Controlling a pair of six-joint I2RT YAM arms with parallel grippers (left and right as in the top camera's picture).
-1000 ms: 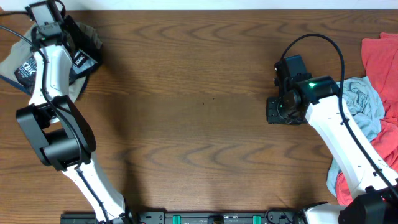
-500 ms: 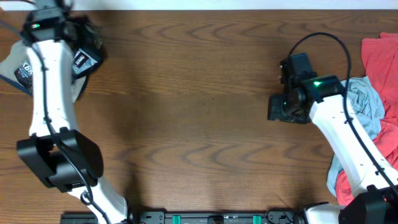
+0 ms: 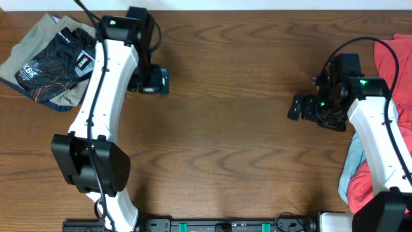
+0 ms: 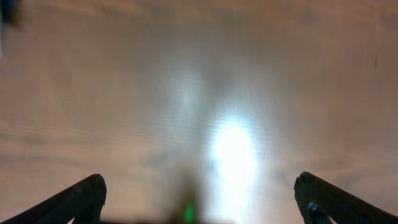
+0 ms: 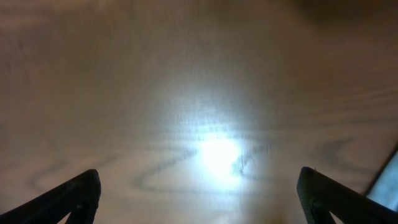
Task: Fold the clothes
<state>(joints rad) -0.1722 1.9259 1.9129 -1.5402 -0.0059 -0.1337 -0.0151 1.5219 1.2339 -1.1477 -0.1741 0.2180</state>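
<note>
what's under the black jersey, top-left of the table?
A tan garment lies under the black jersey, with its edges showing around the jersey. The jersey covers the rest, so anything else beneath them cannot be seen.

I see a brown wooden table [image 3: 212, 129] with wavy grain, and a bright glare spot on it in both wrist views. A black rail [image 3: 225, 225] runs along its near edge.
</note>
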